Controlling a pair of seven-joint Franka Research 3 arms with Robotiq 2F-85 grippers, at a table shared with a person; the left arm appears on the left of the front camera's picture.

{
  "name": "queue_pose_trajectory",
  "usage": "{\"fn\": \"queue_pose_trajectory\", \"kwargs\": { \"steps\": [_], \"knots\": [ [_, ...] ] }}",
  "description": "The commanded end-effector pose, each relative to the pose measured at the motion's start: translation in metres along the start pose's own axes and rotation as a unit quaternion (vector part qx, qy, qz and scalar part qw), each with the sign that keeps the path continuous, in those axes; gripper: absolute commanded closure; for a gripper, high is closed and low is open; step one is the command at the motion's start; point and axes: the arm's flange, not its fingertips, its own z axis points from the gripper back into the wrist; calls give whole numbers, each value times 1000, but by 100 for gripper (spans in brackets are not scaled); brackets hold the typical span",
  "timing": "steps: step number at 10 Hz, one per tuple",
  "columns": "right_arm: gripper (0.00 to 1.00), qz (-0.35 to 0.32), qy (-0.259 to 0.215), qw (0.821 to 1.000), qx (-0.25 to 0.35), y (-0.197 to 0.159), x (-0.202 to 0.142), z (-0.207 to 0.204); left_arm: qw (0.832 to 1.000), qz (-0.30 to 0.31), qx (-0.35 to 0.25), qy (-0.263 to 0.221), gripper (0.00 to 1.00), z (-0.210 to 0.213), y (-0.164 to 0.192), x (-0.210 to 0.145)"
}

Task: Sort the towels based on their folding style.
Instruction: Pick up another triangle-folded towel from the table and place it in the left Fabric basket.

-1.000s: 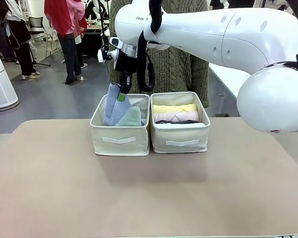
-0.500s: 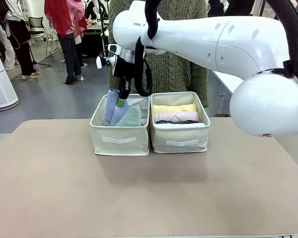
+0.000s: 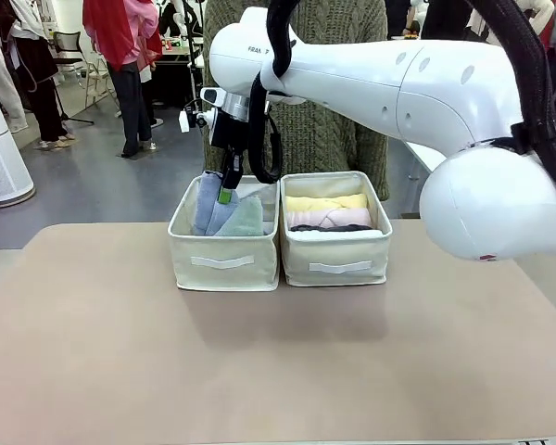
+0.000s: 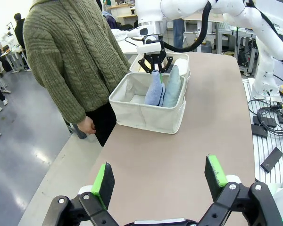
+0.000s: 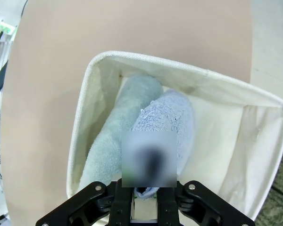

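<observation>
Mostly bare tan table [image 3: 259, 371], busy workshop (grey floor), right claw [image 3: 227, 190] seemingly pinching light blue towel [image 3: 207, 199], left claw [image 4: 160, 181] wide.

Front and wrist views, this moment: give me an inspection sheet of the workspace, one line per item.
Surface: tan table, bare in front of the bins.
Job's things: blue towel and green towel upright in the left bin; yellow, pink and dark grey rolls in the right bin.
Clutter: nothing seen.
Grippers: right hand shut on the blue towel's top, over the left bin; left hand open, holding nothing, above the table.
Cables: black hose along the right arm; loose leads off the table.
Surroundings: person in a green sweater behind the bins; others farther off.
</observation>
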Motion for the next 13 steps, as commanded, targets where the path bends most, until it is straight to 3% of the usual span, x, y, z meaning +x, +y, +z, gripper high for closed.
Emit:
{"fn": "queue_pose_trajectory", "kwargs": {
  "steps": [1,10,11,12,13],
  "knots": [
    [83,-5,-8,1000,16,-14,12,3,1000,-1,1,-1,0,1,-1,1],
    [83,2,12,1000,22,-18,14,-23,1000,-1,1,-1,0,1,-1,1],
    [80,3,9,1000,20,-18,14,-21,1000,-1,1,-1,0,1,-1,1],
    [65,4,7,1000,18,-18,14,-20,1000,-1,1,-1,0,1,-1,1],
    [60,5,6,1000,17,-18,15,-19,1000,-1,1,-1,0,1,-1,1]
  ]
}}
